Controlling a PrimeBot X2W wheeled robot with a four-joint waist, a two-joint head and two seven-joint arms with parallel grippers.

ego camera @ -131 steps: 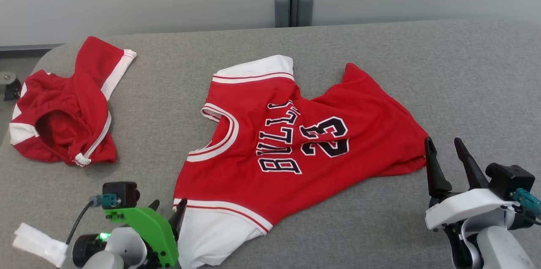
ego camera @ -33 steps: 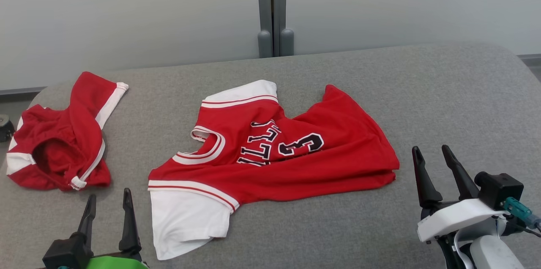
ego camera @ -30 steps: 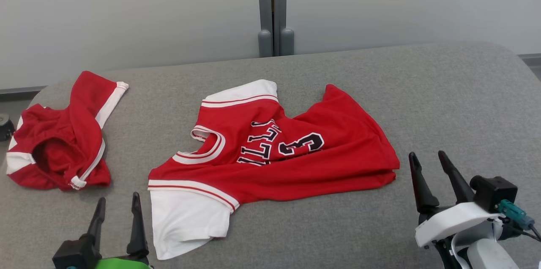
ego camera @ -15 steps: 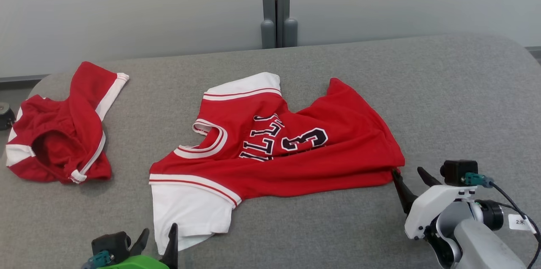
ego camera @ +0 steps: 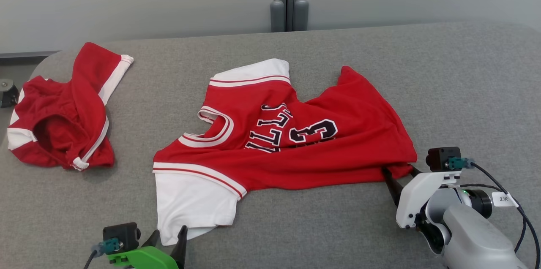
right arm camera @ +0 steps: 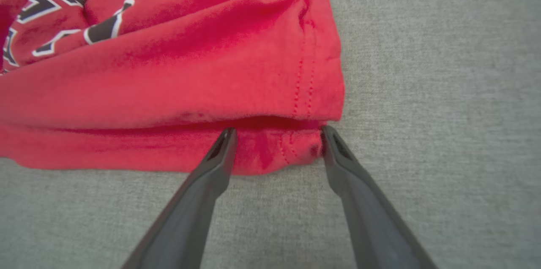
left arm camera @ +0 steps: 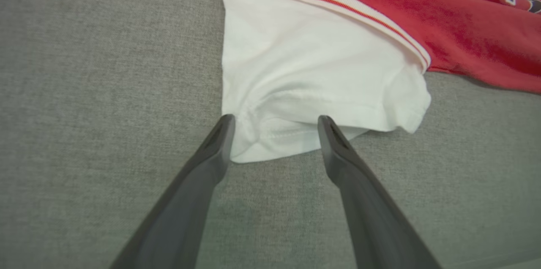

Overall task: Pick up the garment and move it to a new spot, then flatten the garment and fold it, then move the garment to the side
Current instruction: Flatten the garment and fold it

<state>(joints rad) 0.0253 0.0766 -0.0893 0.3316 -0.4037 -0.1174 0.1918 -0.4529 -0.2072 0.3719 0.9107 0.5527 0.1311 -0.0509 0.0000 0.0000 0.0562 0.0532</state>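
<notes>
The jersey (ego camera: 321, 155) lies half folded. The left gripper (left arm camera: 275, 120) straddles its white sleeve (left arm camera: 312, 70) and the right gripper (right arm camera: 279, 130) its hem (right arm camera: 296, 150), both released. More folding and setting aside remain.

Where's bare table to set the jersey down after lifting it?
Free: the wide patch right of the jersey, to the table edge; the strip between jersey and wall. Crowded: the left end, where the shorts lie.
</notes>
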